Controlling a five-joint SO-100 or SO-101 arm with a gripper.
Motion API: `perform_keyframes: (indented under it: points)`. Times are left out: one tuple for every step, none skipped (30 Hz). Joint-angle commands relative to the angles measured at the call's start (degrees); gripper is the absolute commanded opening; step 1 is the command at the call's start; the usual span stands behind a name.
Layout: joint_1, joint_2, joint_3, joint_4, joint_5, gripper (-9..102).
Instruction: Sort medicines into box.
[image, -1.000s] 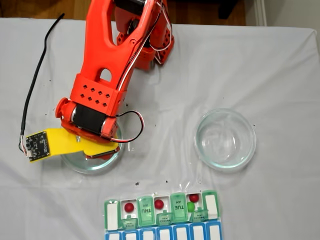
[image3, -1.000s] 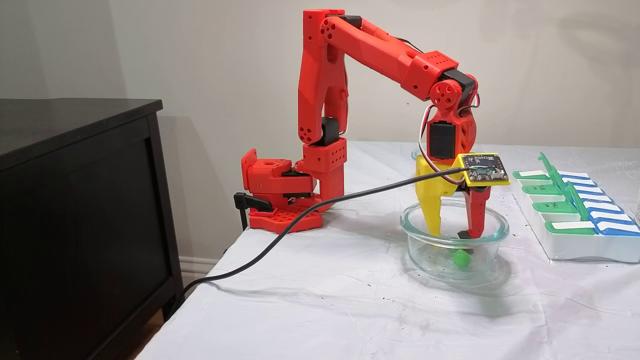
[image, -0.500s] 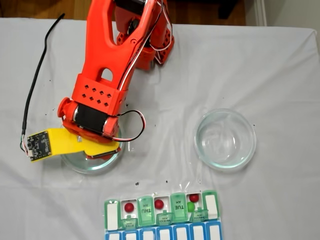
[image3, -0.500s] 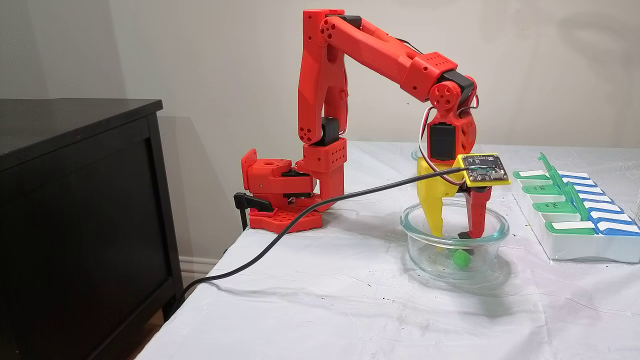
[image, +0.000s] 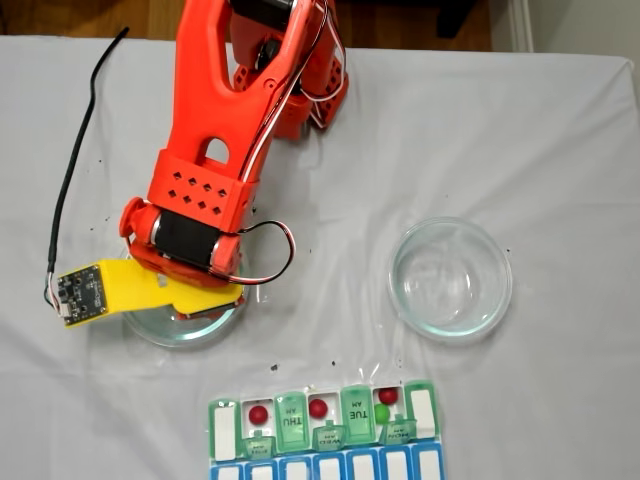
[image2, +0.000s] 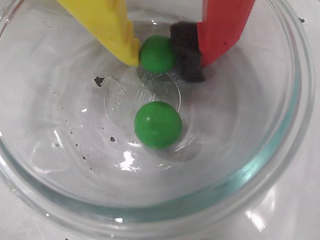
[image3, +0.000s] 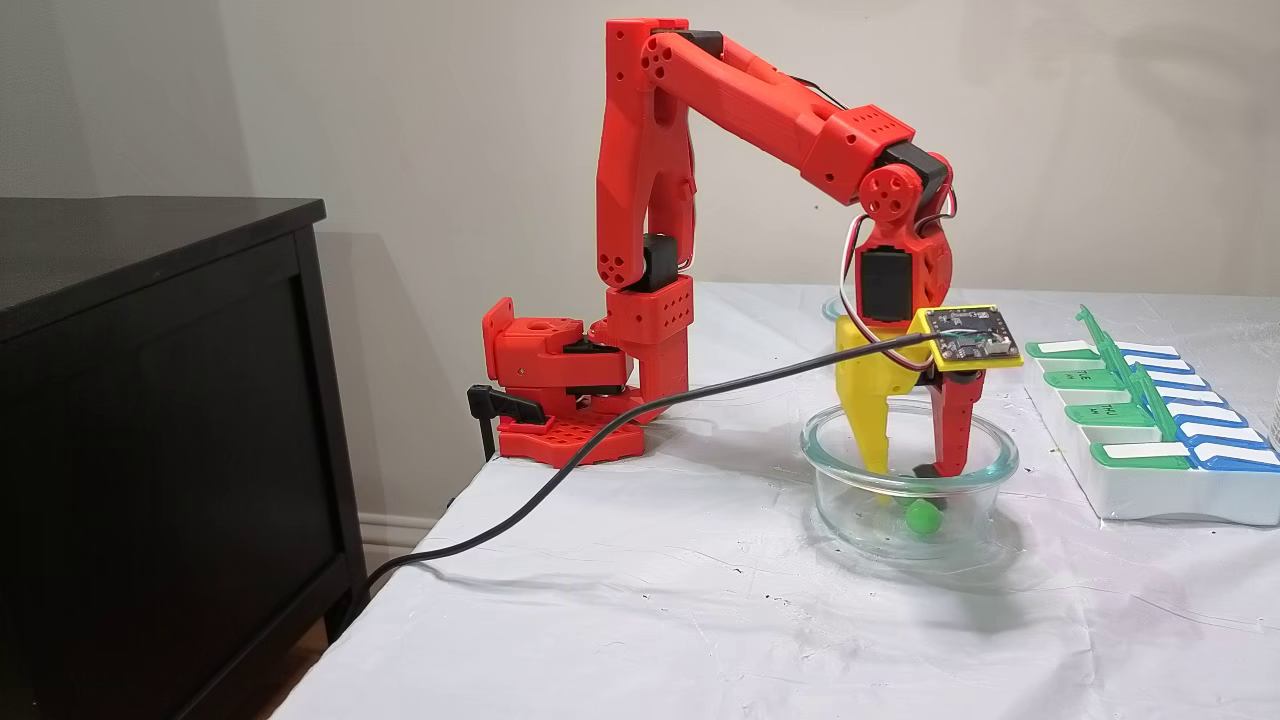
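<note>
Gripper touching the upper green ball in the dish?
Touching. Wrist view: gripper has the yellow finger and black pad pressed against the green ball.

Soft, even room light, bright enough; the arm (image3: 700, 200) throws a faint shadow on the table. Glare glints off the glass dish (image2: 280, 165) (wrist view slightly soft at its edges).

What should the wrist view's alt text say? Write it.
The tool pinches a green ball between its yellow finger and black-padded red finger, inside a clear glass dish. A second green ball lies loose on the dish floor.
</note>
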Motion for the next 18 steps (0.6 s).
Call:
perform_keyframes:
  points:
    - [-0.97, 0.18, -0.44, 0.09, 0.09, 10]
    - [-0.97, 0.18, -0.53, 0.26, 0.18, 8]
    - [-0.97, 0.09, -0.62, 0.53, 0.18, 7]
    - [-0.97, -0.09, -0.79, 0.7, 0.18, 7]
    - [-0.97, -0.18, -0.88, 0.97, 0.26, 7]
    - [-0.97, -0.26, -0.88, 1.05, 0.35, 7]
    - [-0.97, -0.35, -0.97, 1.14, 0.35, 7]
    - [-0.97, -0.44, -0.97, 1.23, 0.35, 6]
    - [-0.97, -0.44, -1.05, 1.32, 0.35, 6]
    - [-0.97, -0.35, -1.05, 1.49, 0.35, 6]
    - [-0.88, -0.18, -1.05, 1.49, 0.26, 5]
    - [-0.88, 0.18, -0.88, 1.58, 0.18, 5]
    - [-0.88, 0.79, -0.53, 1.49, 0.18, 4]
    - [-0.88, 1.49, -0.18, 1.23, 0.18, 4]
    - [-0.97, 2.64, 0.18, 1.05, -0.09, 3]
    - [-0.97, 4.13, 0.53, 0.62, -0.35, 0]
    - [-0.88, 5.62, 0.79, 0.35, -0.09, 0]
    - [-0.62, 7.03, 0.7, 0.35, 0.09, 0]
